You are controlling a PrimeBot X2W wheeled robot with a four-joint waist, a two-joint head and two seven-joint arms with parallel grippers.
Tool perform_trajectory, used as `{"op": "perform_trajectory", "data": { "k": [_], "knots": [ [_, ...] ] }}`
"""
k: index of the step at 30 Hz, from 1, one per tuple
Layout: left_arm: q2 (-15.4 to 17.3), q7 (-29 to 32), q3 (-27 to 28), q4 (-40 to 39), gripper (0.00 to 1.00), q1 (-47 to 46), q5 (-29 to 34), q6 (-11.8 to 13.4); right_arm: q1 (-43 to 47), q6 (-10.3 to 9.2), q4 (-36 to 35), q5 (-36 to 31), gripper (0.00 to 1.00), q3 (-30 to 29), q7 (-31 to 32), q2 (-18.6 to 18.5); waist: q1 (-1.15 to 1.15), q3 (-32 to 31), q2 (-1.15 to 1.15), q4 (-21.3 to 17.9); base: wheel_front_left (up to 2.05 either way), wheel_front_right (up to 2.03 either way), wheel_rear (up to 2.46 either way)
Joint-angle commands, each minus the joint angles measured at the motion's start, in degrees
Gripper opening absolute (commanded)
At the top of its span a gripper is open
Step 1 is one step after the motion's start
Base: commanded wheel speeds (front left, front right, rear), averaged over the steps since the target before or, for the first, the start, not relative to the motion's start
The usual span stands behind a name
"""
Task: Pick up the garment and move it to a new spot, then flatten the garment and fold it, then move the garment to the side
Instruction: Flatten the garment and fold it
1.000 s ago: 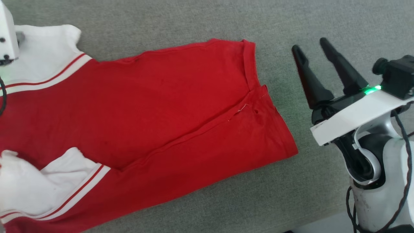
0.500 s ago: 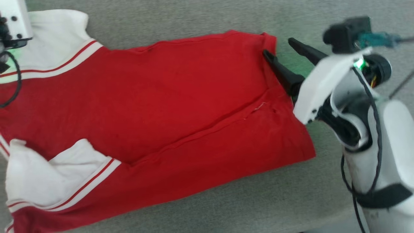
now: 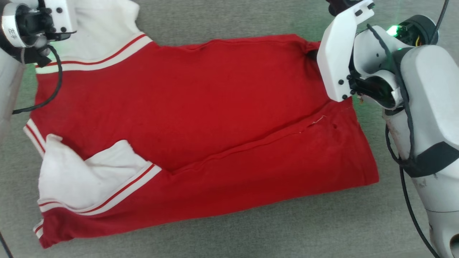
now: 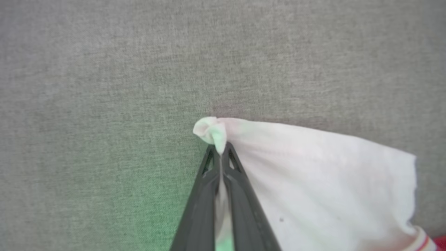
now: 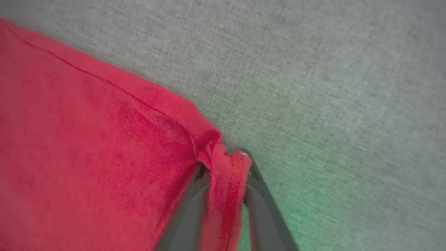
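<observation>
The garment (image 3: pixel 200 107), a red T-shirt with white sleeves, lies folded lengthwise on the grey cloth surface. Its far white sleeve (image 4: pixel 313 181) is pinched at the corner by my left gripper (image 4: pixel 220 153), whose dark fingers are shut on a small bunch of white fabric. In the head view that arm's wrist (image 3: pixel 36 21) sits over the sleeve at the top left. My right gripper (image 5: pixel 226 164) has a finger on each side of the puckered red hem corner (image 5: pixel 223 181) and grips it. The white wrist plate (image 3: pixel 337 61) hides those fingers in the head view.
Grey woven cloth (image 3: pixel 251 233) covers the whole surface around the shirt. The near white sleeve (image 3: pixel 82 179) lies folded over the red body at the lower left. My right forearm (image 3: pixel 426 107) and its cables stand beside the shirt's right edge.
The head camera has shifted. My right gripper swung from the bare cloth onto the far hem corner and closed on it. My left gripper closed on the far sleeve.
</observation>
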Motion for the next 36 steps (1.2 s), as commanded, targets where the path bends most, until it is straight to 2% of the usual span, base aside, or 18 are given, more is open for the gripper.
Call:
{"op": "perform_trajectory", "data": {
  "k": [1, 10, 16, 23, 31, 33, 36],
  "knots": [
    [-0.7, -0.8, -0.3, 1.3, 0.00, 0.4, 0.2, -0.9, 2.2, -0.01, 2.4, 0.5, 0.00, 0.4, -0.3, 0.0, 0.00, -0.5, 0.00, 1.1, 0.00, 0.00, 0.00],
    [-1.4, -1.6, -0.4, -0.1, 0.00, 0.0, -0.9, -3.6, 4.9, -0.03, -2.6, 1.8, 0.00, -3.7, -5.4, -4.8, 0.00, -3.9, 0.00, 5.2, 0.00, 0.00, 0.00],
    [0.2, -0.2, -0.9, -6.8, 0.00, 3.0, -1.4, -2.9, 10.0, -0.01, -9.3, 2.0, 0.00, -7.3, -7.2, -7.5, 0.00, -7.3, 0.00, 8.1, 0.00, 0.00, 0.00],
    [4.8, 3.5, -1.9, -22.6, 0.00, 11.3, -2.0, 1.6, 17.7, -0.01, -19.5, 3.3, 0.00, -11.8, -4.9, -10.3, 0.00, -10.4, 0.00, 10.9, 0.00, 0.00, 0.00],
    [11.4, 6.6, -2.6, -44.3, 0.00, 24.3, -3.5, 10.4, 29.3, -0.01, -31.9, 5.7, 0.00, -16.9, 1.2, -12.9, 0.00, -11.9, 0.00, 12.5, 0.00, 0.00, 0.00],
    [13.2, 7.1, -3.0, -49.3, 0.00, 28.9, -3.8, 13.1, 33.8, -0.01, -34.5, 6.1, 0.00, -19.2, 3.7, -12.5, 0.00, -11.9, 0.00, 12.7, 0.00, 0.00, 0.00],
    [13.6, 6.3, -3.6, -51.6, 0.00, 33.0, -4.9, 14.6, 38.0, -0.01, -35.9, 6.3, 0.00, -21.0, 5.3, -11.4, 0.00, -11.7, 0.00, 12.8, 0.00, 0.00, 0.00]
  ]
}}
